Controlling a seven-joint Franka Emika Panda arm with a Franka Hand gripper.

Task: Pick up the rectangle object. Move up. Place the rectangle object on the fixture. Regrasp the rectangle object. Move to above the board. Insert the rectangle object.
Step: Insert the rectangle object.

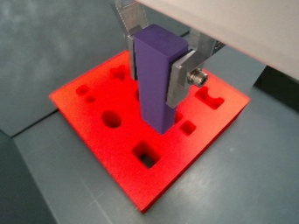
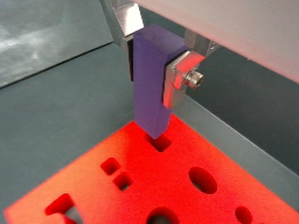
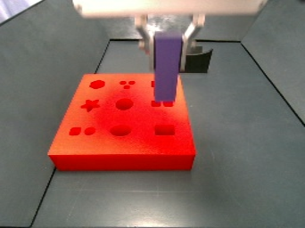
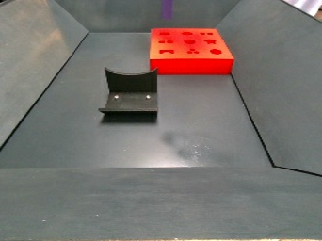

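standing upright between the fingers (image 1: 181,77) of the pincer (image 1: 158,66), clenched on it: rectangle object (image 1: 153,83), plain matte purple, lower end reaching down over the red board (image 1: 111,131).

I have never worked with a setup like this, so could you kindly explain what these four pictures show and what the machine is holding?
This is one robot arm whose gripper ends in two silver fingers. Two cameras ride on its wrist, looking down past the fingers; two others stand beside the table. The gripper hangs above the red board and holds a purple rectangle object upright, its lower end in the air above the board's cut-outs. In a side view, the dark fixture stands apart on the grey floor, nothing on it.
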